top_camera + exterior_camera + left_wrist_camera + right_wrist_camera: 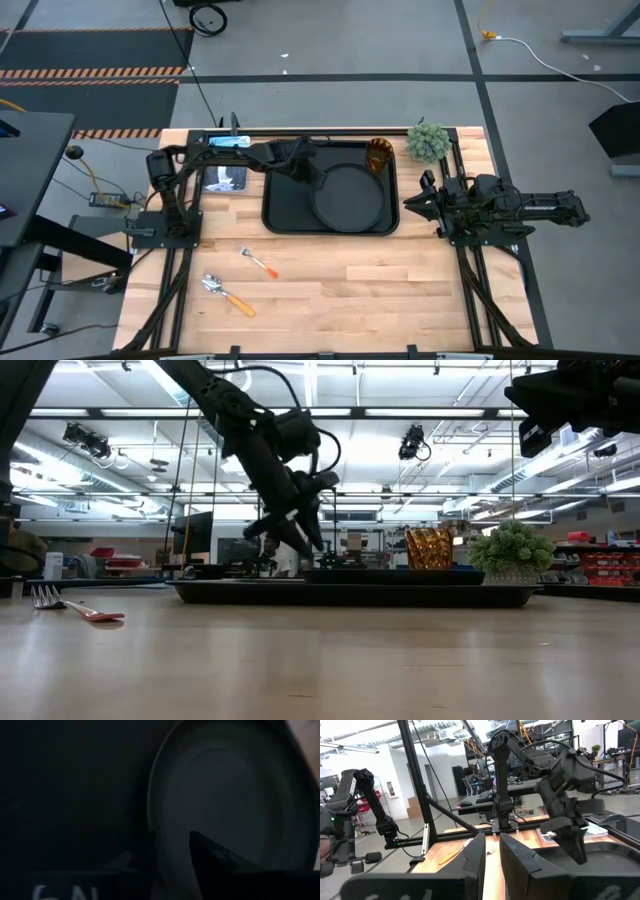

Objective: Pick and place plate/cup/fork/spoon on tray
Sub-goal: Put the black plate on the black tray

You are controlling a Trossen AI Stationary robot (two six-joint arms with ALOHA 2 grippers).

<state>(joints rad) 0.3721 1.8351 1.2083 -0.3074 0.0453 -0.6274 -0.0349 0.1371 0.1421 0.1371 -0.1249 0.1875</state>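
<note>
The black tray (282, 205) lies at the table's far middle, and it also shows in the low view (350, 593). The round black plate (350, 200) lies flat in it. The amber cup (379, 155) stands upright in the tray's far right corner. My left gripper (308, 178) is open over the plate's left rim (152, 820). The fork (258, 261) and the spoon (228, 296) lie on the wood toward the near left. My right gripper (412, 203) is open and empty, right of the tray. My left gripper comes slanting down from the table's left. One finger (220, 860) is over the plate's inside and the other is outside the rim. I cannot tell whether they touch the rim. The plate lies flat on the tray.
A small green plant (428, 142) stands at the far right, beside the cup. A blue-white picture card (222, 178) lies left of the tray, under my left arm. Bare wood spans the table's near half around the fork and spoon.
</note>
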